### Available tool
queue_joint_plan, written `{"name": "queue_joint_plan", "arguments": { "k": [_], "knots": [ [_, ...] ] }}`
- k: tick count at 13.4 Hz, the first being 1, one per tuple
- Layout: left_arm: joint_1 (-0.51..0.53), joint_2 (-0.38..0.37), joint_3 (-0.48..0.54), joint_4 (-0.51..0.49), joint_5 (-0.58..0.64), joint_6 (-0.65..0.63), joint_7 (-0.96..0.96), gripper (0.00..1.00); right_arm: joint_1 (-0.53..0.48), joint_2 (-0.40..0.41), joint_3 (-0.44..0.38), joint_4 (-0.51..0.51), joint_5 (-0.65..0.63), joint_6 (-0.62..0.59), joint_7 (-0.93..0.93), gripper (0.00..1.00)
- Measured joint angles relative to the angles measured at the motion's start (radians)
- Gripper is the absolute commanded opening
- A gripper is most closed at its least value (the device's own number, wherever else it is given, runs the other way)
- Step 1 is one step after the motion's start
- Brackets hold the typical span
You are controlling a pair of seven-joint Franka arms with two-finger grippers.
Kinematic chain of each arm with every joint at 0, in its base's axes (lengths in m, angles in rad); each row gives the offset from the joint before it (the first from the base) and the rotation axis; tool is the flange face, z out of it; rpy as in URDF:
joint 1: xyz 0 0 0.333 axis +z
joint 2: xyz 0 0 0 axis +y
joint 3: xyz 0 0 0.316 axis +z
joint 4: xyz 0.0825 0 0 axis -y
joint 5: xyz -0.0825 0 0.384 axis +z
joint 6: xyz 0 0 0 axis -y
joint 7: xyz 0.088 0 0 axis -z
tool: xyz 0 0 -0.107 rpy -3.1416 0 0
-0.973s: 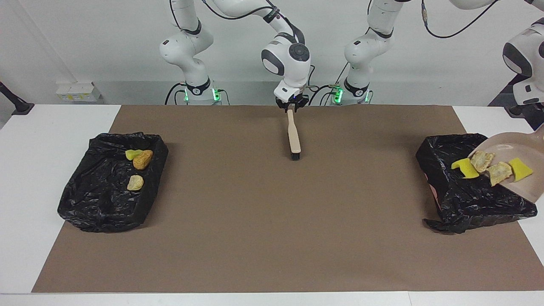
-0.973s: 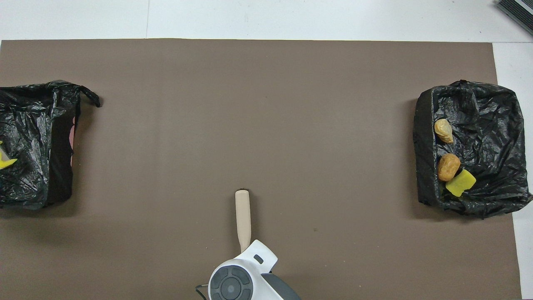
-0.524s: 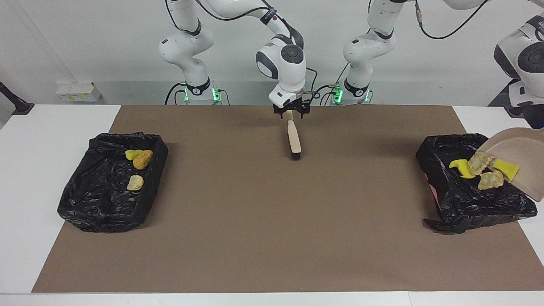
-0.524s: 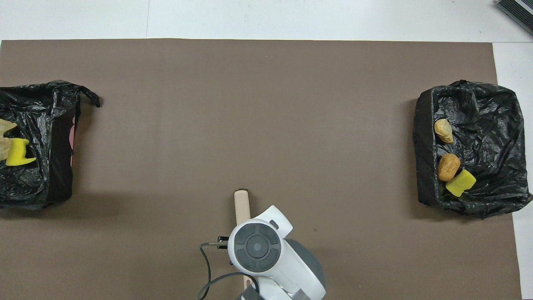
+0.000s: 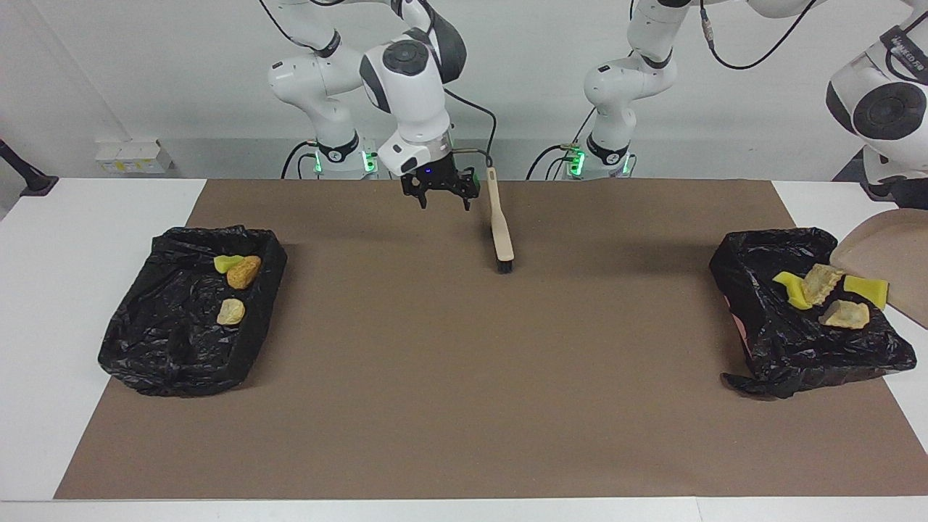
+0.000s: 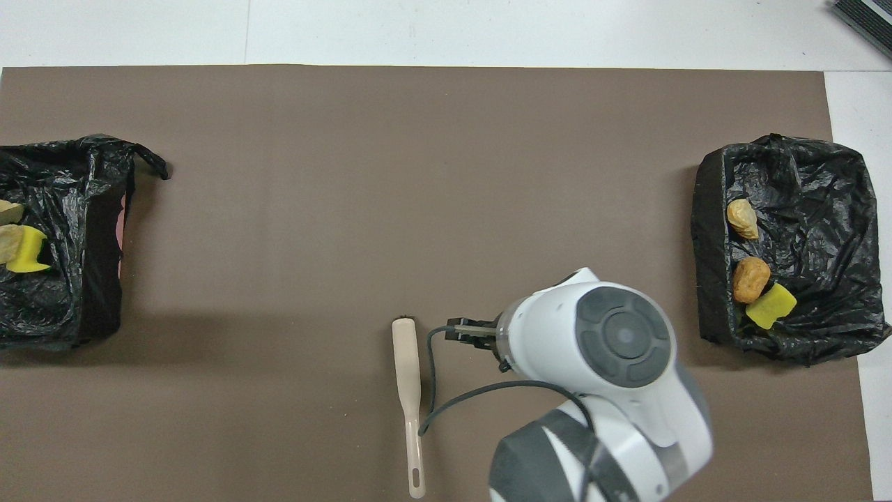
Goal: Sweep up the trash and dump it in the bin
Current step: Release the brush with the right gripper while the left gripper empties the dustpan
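Right gripper (image 5: 442, 197) is hanging open over the mat beside the brush (image 5: 500, 230), holding nothing. Left gripper is out of view, shut, presumably on the tilted dustpan (image 5: 888, 250). Trash (image 5: 818, 284) is lying in the bin (image 5: 761, 326) at the left arm's end; more scraps (image 5: 243, 272) are sitting in the other bin (image 5: 159, 348). Risk: dustpan edge snagging the loose liner, tipping scraps out. No readable writing.

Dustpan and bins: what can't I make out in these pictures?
Dustpan: facing view's edge cuts it off; its handle and whatever holds it lie outside.
Bin at the left arm's end: overhead view's edge crops it, so its scraps cannot all be counted there.
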Motion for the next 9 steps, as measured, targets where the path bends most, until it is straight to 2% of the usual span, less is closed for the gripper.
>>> {"name": "queue_joint_plan", "arguments": {
  "k": [4, 7, 9],
  "knots": [
    [-0.055, 0.0, -0.004, 0.036, -0.024, -0.075, -0.007, 0.0, -0.172, -0.013, -0.004, 0.168, -0.005, -0.126, -0.104, 1.0],
    [-0.077, 0.0, -0.004, 0.036, -0.169, -0.108, -0.047, 0.0, -0.217, -0.006, -0.004, 0.235, -0.116, -0.175, -0.174, 1.0],
    [-0.084, 0.0, -0.005, 0.037, -0.298, -0.139, -0.113, 0.0, -0.22, 0.013, -0.003, 0.3, -0.178, -0.261, -0.185, 1.0]
  ]
}}
